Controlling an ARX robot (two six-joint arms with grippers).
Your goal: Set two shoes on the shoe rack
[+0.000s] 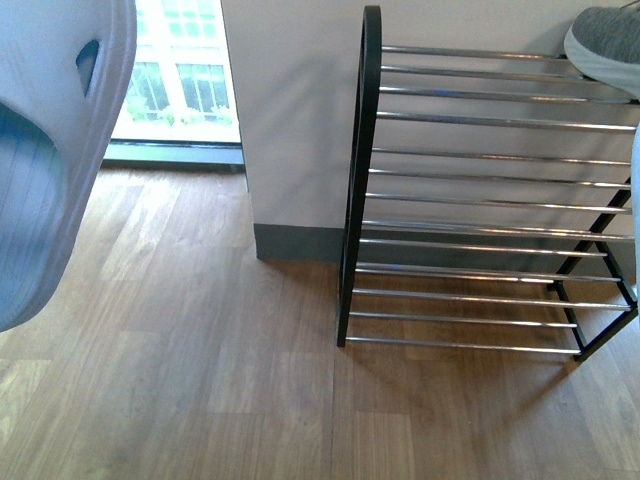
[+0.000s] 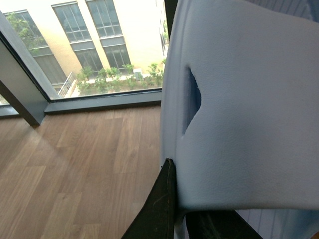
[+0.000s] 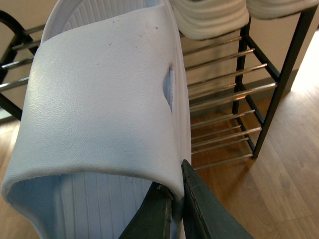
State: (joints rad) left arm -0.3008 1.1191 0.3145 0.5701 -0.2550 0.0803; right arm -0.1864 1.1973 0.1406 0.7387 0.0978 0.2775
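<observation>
Front view: rack [image 1: 480, 180] at 3 o'clock. Our left gripper [image 2: 180, 211] clamps left slide [image 2: 239, 99], right gripper [image 3: 174, 201] right slide [image 3: 99, 99], by strap edge. Light, bendy.

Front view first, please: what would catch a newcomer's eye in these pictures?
A pale blue slide sandal looms at the front view's left edge, pinched by the left end effector. The right end effector grips a second slide near the chrome-barred shoe rack, whose top tier holds a grey sneaker.
</observation>
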